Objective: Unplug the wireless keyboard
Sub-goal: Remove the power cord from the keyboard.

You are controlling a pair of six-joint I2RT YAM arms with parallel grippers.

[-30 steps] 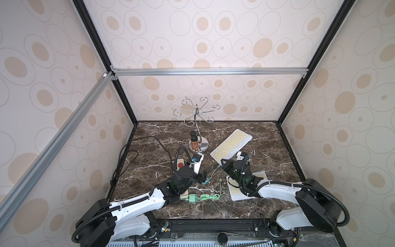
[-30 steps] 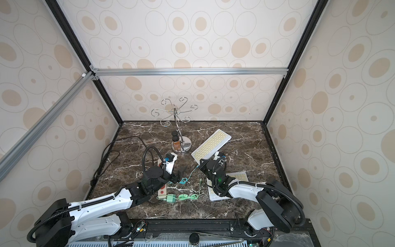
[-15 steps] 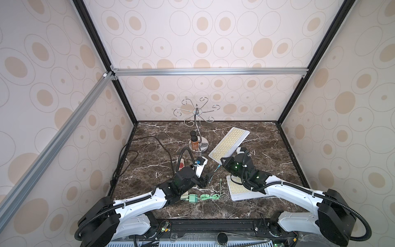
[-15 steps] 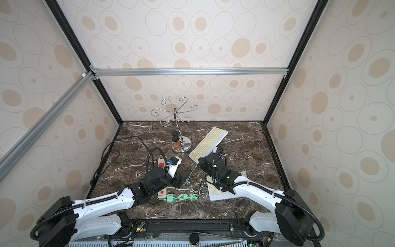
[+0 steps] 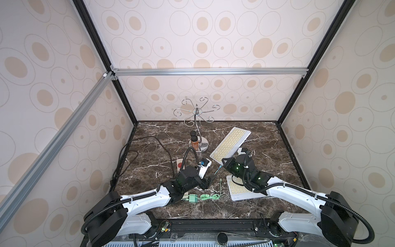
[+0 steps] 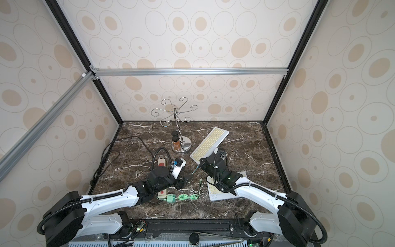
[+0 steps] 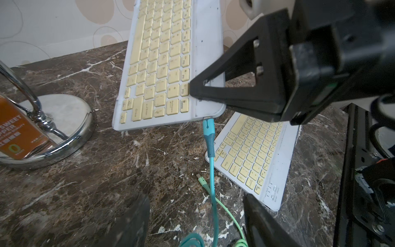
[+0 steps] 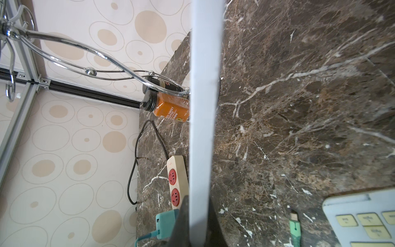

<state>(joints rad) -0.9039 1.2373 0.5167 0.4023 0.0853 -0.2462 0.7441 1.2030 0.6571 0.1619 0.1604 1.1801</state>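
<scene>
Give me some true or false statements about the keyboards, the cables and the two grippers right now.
1. The blue cable is plugged into the raised keyboard. True.
2. The left gripper is shut on the blue cable. False: its jaws stand open, not clamping it.
3. The right gripper grips the raised keyboard's edge. True.
4. The green cable is plugged into the flat keyboard. False: its plug lies loose beside that keyboard.

Bare tabletop (image 7: 119, 175) between cable (image 7: 210, 147) and chrome stand (image 7: 70, 119)
</scene>
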